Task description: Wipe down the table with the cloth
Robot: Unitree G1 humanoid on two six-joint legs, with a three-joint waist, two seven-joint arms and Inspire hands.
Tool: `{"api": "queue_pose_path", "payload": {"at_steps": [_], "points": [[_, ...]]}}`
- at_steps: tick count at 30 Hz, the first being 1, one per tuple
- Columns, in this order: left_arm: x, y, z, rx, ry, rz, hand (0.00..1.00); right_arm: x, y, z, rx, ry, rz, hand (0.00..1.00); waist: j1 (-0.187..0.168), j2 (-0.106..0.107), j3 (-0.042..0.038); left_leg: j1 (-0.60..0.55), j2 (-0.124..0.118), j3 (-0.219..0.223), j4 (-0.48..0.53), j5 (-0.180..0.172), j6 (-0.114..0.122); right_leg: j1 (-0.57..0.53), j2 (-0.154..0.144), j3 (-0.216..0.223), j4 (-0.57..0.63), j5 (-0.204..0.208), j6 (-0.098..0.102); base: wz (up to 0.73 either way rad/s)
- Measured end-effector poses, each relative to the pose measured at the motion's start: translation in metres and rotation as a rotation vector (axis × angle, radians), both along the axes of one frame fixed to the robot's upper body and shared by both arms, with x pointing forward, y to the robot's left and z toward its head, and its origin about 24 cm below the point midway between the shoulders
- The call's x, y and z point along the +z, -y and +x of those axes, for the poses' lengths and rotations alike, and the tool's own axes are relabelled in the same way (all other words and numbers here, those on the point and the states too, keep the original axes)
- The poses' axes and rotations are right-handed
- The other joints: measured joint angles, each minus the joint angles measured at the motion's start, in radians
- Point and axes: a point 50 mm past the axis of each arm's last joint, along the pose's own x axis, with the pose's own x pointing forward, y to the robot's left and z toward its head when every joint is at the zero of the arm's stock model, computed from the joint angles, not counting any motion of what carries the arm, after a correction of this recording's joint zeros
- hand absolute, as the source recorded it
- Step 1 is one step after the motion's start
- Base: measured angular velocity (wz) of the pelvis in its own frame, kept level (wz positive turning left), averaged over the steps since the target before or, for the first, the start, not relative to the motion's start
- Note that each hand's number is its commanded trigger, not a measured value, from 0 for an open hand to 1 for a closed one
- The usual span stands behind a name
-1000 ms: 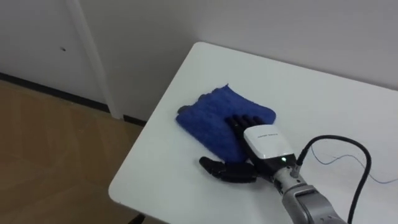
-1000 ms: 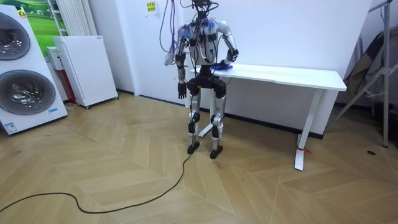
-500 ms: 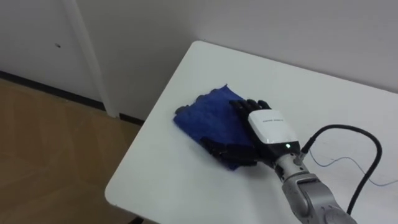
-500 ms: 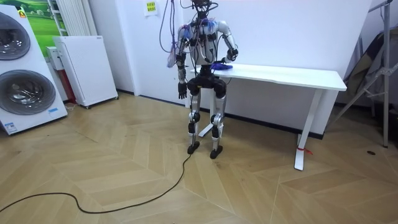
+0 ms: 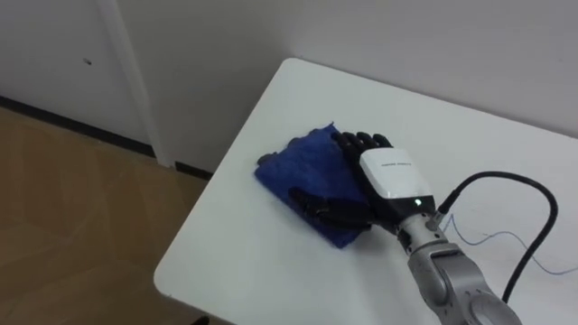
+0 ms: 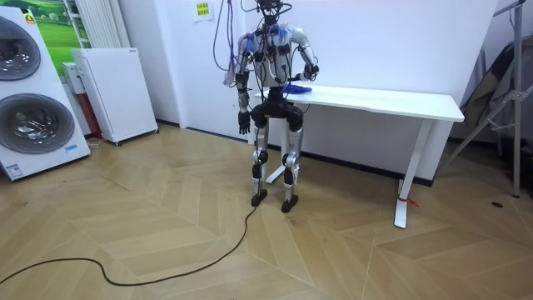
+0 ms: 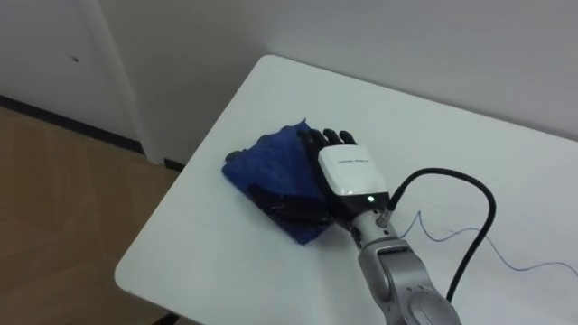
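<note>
Standing on a wooden floor [image 6: 166, 217] at the room view's left end of a long white surface [image 5: 298, 99], facing it. Letting the left robot hand [image 6: 243, 123] hang beside the hip, too small there to tell whether wide or closed. Reaching in from the lower right with the right robot hand [image 5: 386, 173] and holding it palm down over a crumpled blue cloth [image 5: 298, 167]. Spreading straight fingers over the cloth's far right part, stretching the thumb sideways across its near part, gripping nothing. Hovering just above the cloth on the surface close to the left edge, short of the rounded far corner. Looking past that corner at a plain white wall [image 5: 406, 36] just behind the surface.
</note>
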Motion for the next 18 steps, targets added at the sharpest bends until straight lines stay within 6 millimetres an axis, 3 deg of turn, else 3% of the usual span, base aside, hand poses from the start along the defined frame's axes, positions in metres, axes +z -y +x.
{"api": "queue_pose_path", "payload": {"at_steps": [18], "points": [[0.0,-0.004,-0.002,0.046,0.001,-0.008,0.0,-0.033,0.021,-0.004,-0.07,-0.151,-0.088,0.0,0.021,0.001,-0.0012,0.003,0.0,-0.018,0.004,0.0,0.0,0.007,0.0,-0.019,-0.001,0.0,0.0,0.02]]}}
